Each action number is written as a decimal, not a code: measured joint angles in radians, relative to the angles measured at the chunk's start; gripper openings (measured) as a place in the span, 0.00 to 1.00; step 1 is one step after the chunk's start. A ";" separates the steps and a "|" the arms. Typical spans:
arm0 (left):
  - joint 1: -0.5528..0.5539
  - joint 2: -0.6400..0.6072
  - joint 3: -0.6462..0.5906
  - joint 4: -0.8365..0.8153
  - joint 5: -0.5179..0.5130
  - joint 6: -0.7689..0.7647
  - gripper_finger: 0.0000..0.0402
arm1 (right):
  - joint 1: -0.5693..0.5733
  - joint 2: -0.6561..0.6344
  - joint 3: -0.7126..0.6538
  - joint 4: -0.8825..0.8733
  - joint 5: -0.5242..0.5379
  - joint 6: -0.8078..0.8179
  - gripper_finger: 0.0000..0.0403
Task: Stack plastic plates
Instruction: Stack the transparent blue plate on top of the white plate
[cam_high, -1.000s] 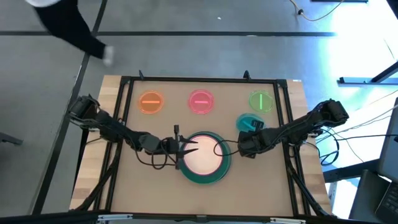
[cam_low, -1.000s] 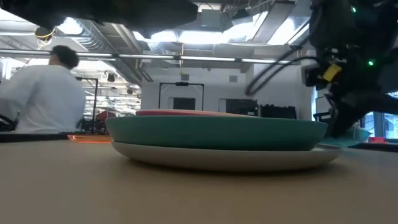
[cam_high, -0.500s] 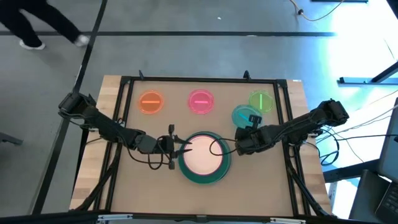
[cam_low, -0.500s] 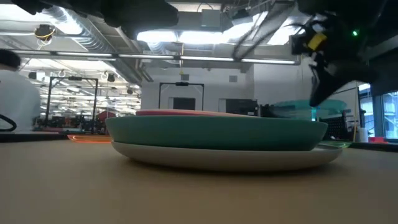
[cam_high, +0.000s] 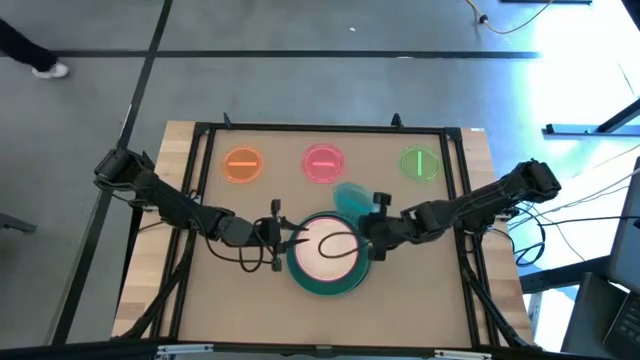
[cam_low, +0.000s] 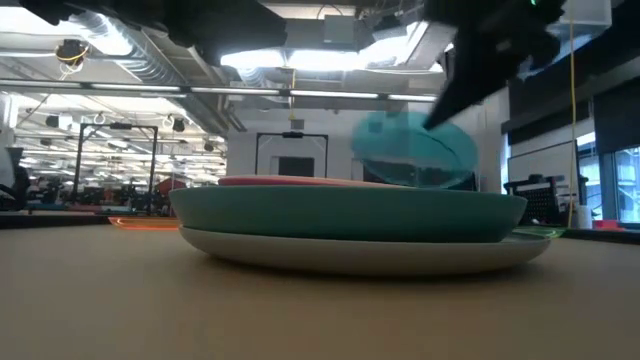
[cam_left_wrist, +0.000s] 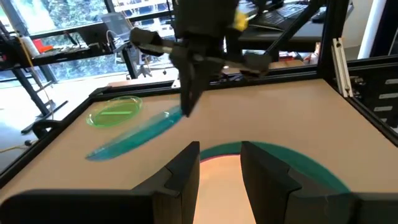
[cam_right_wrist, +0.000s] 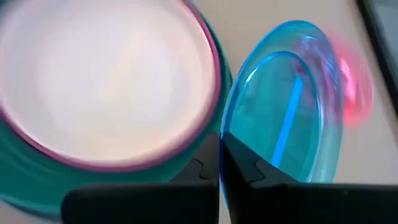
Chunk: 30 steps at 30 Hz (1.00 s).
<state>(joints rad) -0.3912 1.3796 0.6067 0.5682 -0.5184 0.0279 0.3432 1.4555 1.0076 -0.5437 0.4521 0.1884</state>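
Observation:
A stack (cam_high: 322, 252) stands mid-table: a large white plate (cam_low: 360, 253) at the bottom, a large teal one (cam_low: 350, 215) on it, then magenta (cam_right_wrist: 208, 74) and cream (cam_high: 325, 250). The small teal plate (cam_high: 349, 197) hangs tilted in the air over the stack's far right rim, in my shut right gripper (cam_high: 368, 212). My left gripper (cam_high: 288, 240) is open at the stack's left rim (cam_left_wrist: 273, 155); whether it touches, I cannot tell. Small orange (cam_high: 242, 165), pink (cam_high: 322, 163) and green (cam_high: 419, 163) plates lie flat along the far side. My right gripper pinches the small teal plate by its rim (cam_right_wrist: 235, 134) between the two fingers (cam_right_wrist: 208, 163). The fingers (cam_left_wrist: 188, 102) come from above and the right, slanting down. The plate is lifted clear and tilted, its free edge (cam_left_wrist: 99, 151) lower, toward the far side.
A black frame (cam_high: 200, 180) runs around the table top. Loose cables (cam_high: 250, 258) lie by the left arm. Bare table shows on the near side (cam_high: 320, 315) and at both sides of the stack.
My right gripper has lifted the small teal plate off the table beside the green plate and carried it up and left toward the stack; the plate has tipped from flat to tilted. My left gripper has drawn back a little to the left. A person has walked off beyond the table.

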 joint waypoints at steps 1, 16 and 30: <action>0.000 0.000 0.000 0.000 -0.008 0.000 0.27 | 0.011 0.000 0.000 0.040 0.002 -0.017 0.00; 0.000 0.000 0.000 0.009 -0.193 0.001 0.27 | 0.117 0.097 -0.001 0.332 -0.146 -0.140 0.00; 0.000 0.000 0.000 0.008 -0.202 0.001 0.27 | 0.115 0.209 -0.002 0.381 -0.194 -0.140 0.00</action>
<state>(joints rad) -0.3912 1.3796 0.6067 0.5766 -0.7204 0.0292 0.4585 1.6642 1.0058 -0.1630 0.2584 0.0487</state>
